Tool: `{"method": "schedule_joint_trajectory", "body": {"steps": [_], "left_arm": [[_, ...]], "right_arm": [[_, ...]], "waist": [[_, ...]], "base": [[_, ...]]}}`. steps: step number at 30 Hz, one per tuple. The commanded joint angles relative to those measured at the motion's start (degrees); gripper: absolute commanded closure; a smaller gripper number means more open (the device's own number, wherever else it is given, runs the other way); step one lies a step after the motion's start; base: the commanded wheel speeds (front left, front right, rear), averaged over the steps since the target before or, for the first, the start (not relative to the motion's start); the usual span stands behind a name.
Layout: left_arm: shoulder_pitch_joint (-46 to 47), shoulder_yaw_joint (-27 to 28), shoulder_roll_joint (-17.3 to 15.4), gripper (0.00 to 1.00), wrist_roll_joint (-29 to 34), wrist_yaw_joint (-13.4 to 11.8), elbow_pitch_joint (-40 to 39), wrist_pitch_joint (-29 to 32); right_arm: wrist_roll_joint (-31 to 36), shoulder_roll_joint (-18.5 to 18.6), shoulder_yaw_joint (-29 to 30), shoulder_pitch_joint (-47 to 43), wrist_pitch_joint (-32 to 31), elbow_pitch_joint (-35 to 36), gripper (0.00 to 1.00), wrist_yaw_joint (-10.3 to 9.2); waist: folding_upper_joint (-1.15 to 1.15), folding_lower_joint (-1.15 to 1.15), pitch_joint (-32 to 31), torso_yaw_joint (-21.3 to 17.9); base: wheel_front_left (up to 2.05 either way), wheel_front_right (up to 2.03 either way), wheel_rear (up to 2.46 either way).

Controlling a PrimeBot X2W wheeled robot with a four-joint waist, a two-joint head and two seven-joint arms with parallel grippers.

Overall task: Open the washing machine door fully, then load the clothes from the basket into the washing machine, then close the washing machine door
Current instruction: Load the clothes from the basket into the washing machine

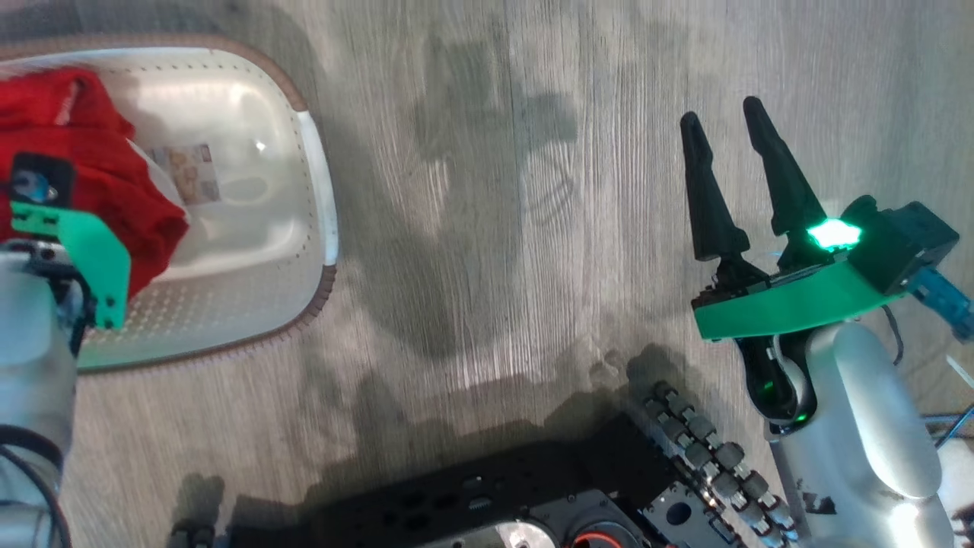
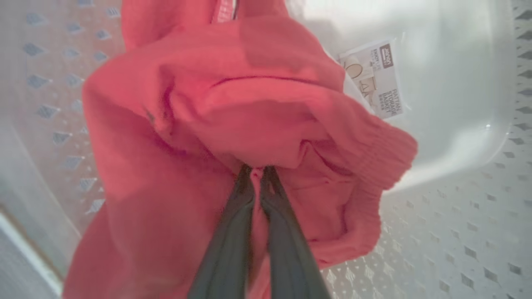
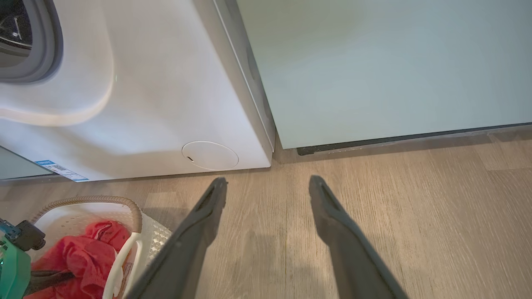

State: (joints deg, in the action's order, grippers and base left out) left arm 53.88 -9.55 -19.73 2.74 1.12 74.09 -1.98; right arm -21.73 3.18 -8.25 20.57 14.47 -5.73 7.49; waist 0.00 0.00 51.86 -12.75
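In the head view the basket (image 1: 308, 164) stands on the floor (image 1: 533, 228) at the upper left. The clothes (image 1: 91, 152), one bright red garment, lie in its left part under the pale left forearm. The right gripper (image 1: 720, 112) hangs over bare floor, well apart from the basket, with its jaws apart and nothing between them. In the left wrist view the left gripper (image 2: 257, 172) has its jaws together, clamped on a bunched fold near the middle of the garment. The cloth rises around the two fingers, and beside it a paper label (image 2: 374, 79) lies on the basket's bottom. I judge the garment to be soft, light and limp, not fragile. It will probably sag and hang long when lifted, so a loose end or the ribbed edge could catch on the basket's rim or handle. A thick fold, as taken here, seems a safer hold than a single thin layer, which might slip out. In the right wrist view the washing machine (image 3: 145, 104) stands just behind the basket, beside a pale teal cabinet (image 3: 374, 62). Its grey seal (image 3: 52, 50) at the upper left looks uncovered, so the opening seems free.
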Motion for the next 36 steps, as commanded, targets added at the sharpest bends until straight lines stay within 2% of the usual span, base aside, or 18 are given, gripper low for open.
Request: {"method": "schedule_joint_trajectory", "body": {"steps": [1, 11, 22, 25, 26, 36], "left_arm": [[-2.73, 0.70, -1.81, 1.00, -0.58, -0.08, -0.14, -1.14], [-8.76, 1.75, 1.78, 1.00, -3.99, 0.67, -0.14, -7.61], [-13.48, 3.85, 3.91, 1.00, -7.93, 0.58, -2.71, -12.89], [-14.93, 4.34, 4.07, 1.00, -8.52, 0.57, -6.86, -12.96], [-17.22, 4.93, 4.20, 1.00, -8.99, 0.39, -11.73, -12.98], [-27.55, 8.37, 6.29, 1.00, -9.88, 0.43, -33.91, -13.01]], "right_arm": [[0.25, -0.30, -1.10, -1.97, 0.52, 0.99, 0.00, 0.00], [2.41, -0.30, -1.02, -2.97, 0.52, -2.05, 0.00, 0.00], [2.93, -0.30, -1.79, -3.90, 0.52, -5.51, 0.00, 0.00], [2.88, -0.30, -1.87, -4.18, 0.52, -6.05, 0.00, 0.00], [2.87, -0.30, -1.83, -4.49, 0.52, -6.52, 0.00, 0.00], [3.01, -0.30, -1.41, -6.25, 0.52, -8.41, 0.00, 0.00]], "waist": [[0.00, 0.00, -1.99, 0.47], [0.00, 0.00, -13.28, 2.31], [0.00, 0.00, -24.69, 4.41], [0.00, 0.00, -26.56, 4.78], [0.00, 0.00, -28.34, 5.17], [0.00, 0.00, -35.57, 7.15]], "base": [[0.00, 0.00, 0.00], [0.00, 0.00, 0.00], [0.00, 0.00, 0.00], [0.00, 0.00, 0.00], [0.00, 0.00, 0.00], [0.00, 0.00, 0.00]]}}
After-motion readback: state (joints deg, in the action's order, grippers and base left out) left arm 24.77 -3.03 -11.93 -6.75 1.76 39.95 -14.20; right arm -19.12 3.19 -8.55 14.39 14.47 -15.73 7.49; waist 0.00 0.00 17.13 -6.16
